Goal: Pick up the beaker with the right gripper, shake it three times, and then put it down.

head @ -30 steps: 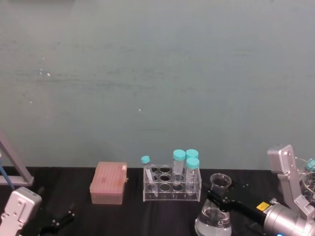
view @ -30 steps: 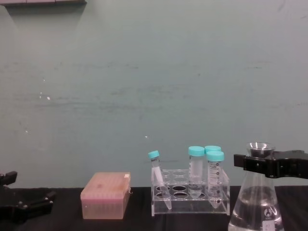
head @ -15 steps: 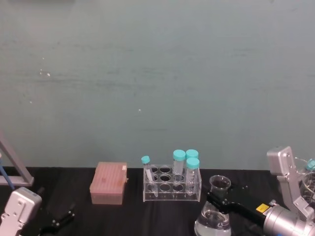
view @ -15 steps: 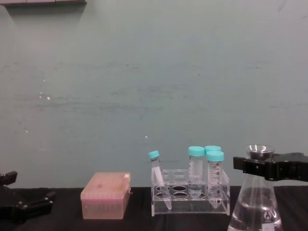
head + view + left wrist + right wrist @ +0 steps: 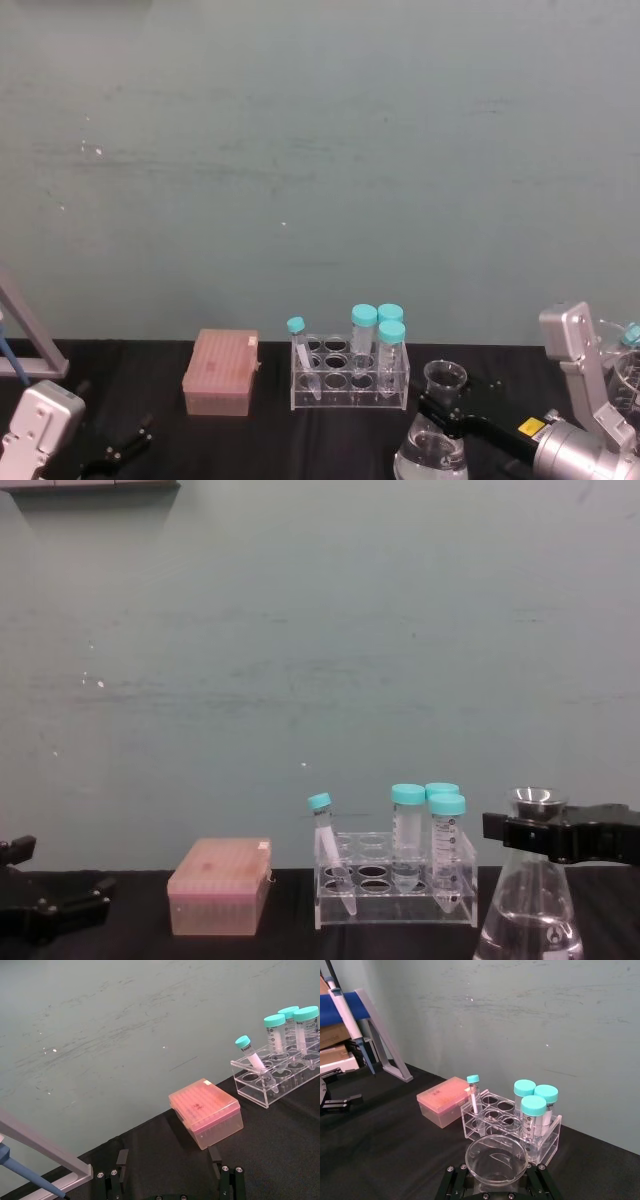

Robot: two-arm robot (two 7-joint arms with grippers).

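Right gripper is clamped on the neck of the beaker, just below the flared rim, with one black jaw on each side of the glass; the right wrist view shows the open mouth of the beaker seated between the two jaws. The beaker stands at the right front of the black table, near the clear tube rack and on its right, apart from it. Its base is cut off at the lower edge of the chest and head views, so contact with the table cannot be confirmed. The long axis runs vertically: wide base down, narrow neck and mouth up, no visible tilt, with clear liquid in the lower body. Judged from the firm grasp and low position, the step in hand is either a shake stroke or the set-down. The next move calls for keeping the neck plumb, keeping the liquid below the rim, and staying clear of the rack. Left gripper rests parked at the left front of the table, jaws spread apart and holding nothing.
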